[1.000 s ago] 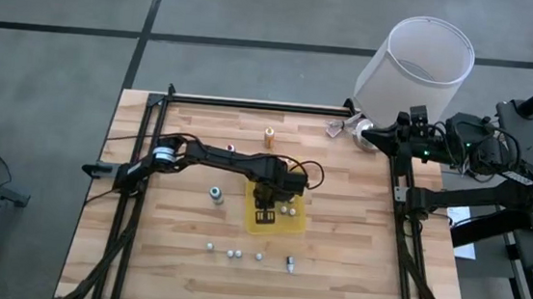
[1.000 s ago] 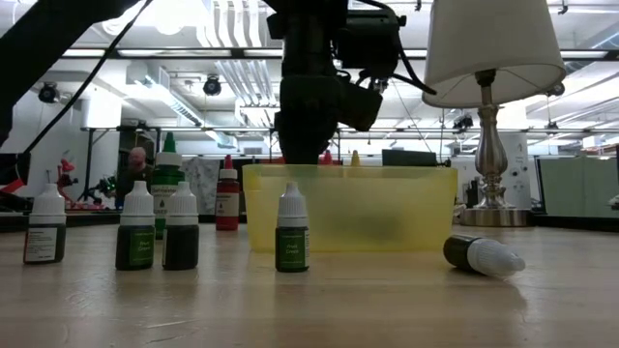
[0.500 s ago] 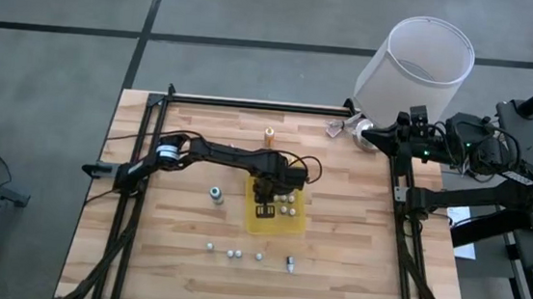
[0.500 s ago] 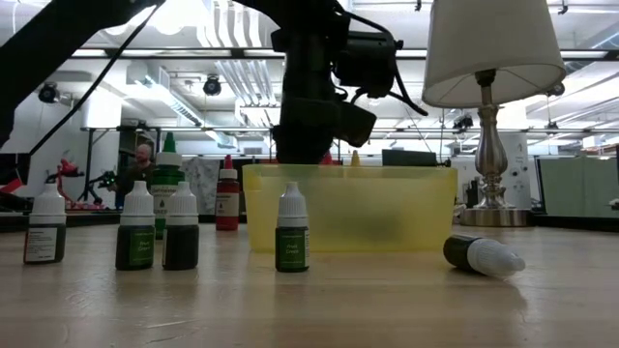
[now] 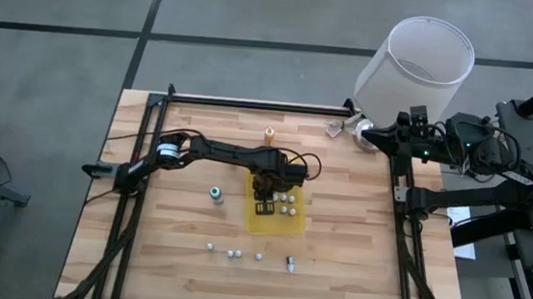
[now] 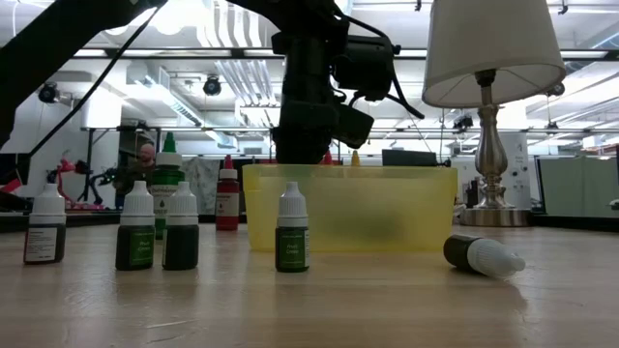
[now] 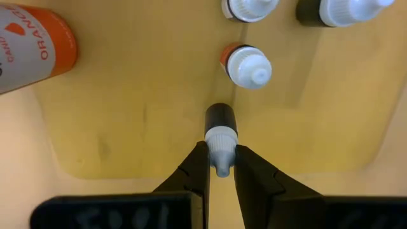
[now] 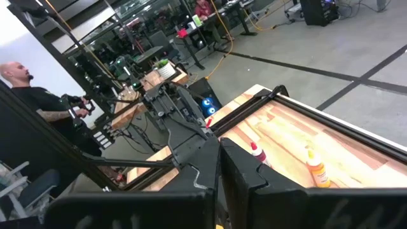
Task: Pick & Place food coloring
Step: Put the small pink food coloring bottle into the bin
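Currently: wood table [image 5: 182, 229] with a yellow tray [image 5: 258, 224] near its middle. Big white lamp [image 5: 416, 71] sits off the far right corner, right arm parked beside it at the table's right edge; right gripper [image 8: 220, 166] is clenched on nothing, pointing across the table.

Left arm [image 5: 208, 150] reaches in from the left side, wrist over the tray. Left gripper [image 7: 220, 170] is down inside the tray, fingers [image 7: 196, 169] pinched on the white cap of a dark bottle [image 7: 220, 127], which hangs nozzle-up between them. Whether its base touches the tray floor, can't tell.

Other food coloring in the tray: a red-collared bottle [image 7: 247, 65] standing just past the held one, two more white-capped ones [image 7: 249, 7] beyond it at the frame edge, and a larger orange-labelled bottle [image 7: 32, 46] off to one side.

Outside the tray, low view: four white-capped dark bottles upright on the near side [image 6: 135, 227], one lying flat [image 6: 481, 254] nearer the right. Behind them a taller green bottle [image 6: 166, 178] and a red bottle [image 6: 227, 193]. An orange bottle [image 5: 269, 136] stands alone toward the far edge in the high view.

Lamp [image 6: 491, 68] shows behind the tray in the low view.
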Tool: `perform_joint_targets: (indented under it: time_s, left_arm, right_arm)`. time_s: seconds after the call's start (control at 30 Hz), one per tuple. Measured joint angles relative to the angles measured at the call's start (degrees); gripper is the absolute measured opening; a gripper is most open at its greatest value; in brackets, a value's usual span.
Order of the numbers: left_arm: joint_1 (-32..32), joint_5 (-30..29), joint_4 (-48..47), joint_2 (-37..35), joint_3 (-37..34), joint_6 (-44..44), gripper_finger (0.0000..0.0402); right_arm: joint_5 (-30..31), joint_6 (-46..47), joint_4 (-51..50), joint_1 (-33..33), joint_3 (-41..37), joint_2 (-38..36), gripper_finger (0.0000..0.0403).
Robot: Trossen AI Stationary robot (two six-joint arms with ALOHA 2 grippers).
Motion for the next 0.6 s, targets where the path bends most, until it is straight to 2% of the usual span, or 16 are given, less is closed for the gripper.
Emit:
perform_joint_targets:
  time_s: [0.37,0.6]
  left_arm:
    - [0.00,-0.10,-0.03,0.08,0.50,-0.02,0.0031]
    - [0.02,-0.15,0.02,0.11,1.53,-0.04,0.0057]
  right_arm:
    - [0.00,0.00,0.03,0.00,-0.27,0.00,0.0009]
    - [0.00,0.00,0.03,-0.02,-0.34,0.28,0.0008]
